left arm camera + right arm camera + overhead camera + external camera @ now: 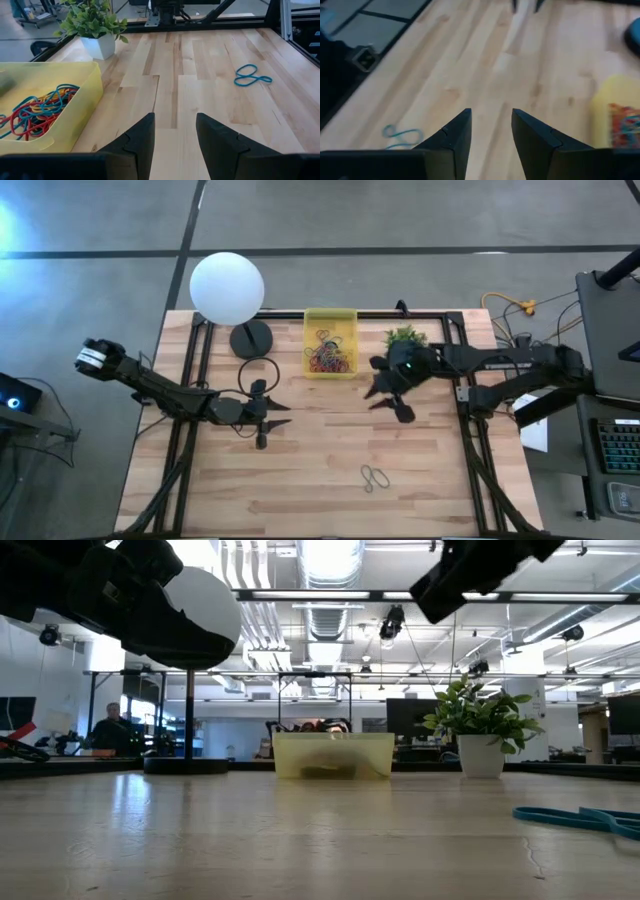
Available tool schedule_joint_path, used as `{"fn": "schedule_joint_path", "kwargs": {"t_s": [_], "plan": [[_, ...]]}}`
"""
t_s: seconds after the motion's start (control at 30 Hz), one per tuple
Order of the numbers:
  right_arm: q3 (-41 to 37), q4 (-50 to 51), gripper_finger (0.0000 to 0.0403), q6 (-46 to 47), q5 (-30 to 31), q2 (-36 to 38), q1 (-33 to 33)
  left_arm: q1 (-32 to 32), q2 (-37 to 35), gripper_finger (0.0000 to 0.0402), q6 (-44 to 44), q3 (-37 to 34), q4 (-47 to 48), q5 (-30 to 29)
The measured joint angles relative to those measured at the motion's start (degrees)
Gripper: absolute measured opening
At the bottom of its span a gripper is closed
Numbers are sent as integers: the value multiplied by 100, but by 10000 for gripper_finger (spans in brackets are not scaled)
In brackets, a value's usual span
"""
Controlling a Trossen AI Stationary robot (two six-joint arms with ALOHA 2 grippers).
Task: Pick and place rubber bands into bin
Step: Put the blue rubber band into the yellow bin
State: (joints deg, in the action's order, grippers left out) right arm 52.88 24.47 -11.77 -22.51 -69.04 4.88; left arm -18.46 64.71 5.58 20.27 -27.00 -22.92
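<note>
Right now one loose rubber band left on the tabletop, toward the near edge and right of centre, well apart from the bin at the far edge; thin teal loop folded into a flat figure-eight, floppy, lying slack on pale wood planks, long axis hard to call from above. Right hand nearer to it than left hand: band lies forward of the right hand toward the near edge, so likely the right arm's reach. Right hand hovering just beside the bin, fingers parted with a clear gap, holding nothing. Left hand parked left of centre near the lamp base, fingers parted too, empty. Bin a translucent yellow low-walled tray, already holding a tangled heap of red, orange, blue and black bands. Small green plant in white pot just beside the bin
</note>
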Motion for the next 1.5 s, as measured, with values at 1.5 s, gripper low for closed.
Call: {"fn": "schedule_joint_path", "kwargs": {"t_s": [1.5], "plan": [[-2827, -5526, 121, 2330, 654, -2079, -2605, 46, 802, 129, -490, 103, -1113, -2]]}}
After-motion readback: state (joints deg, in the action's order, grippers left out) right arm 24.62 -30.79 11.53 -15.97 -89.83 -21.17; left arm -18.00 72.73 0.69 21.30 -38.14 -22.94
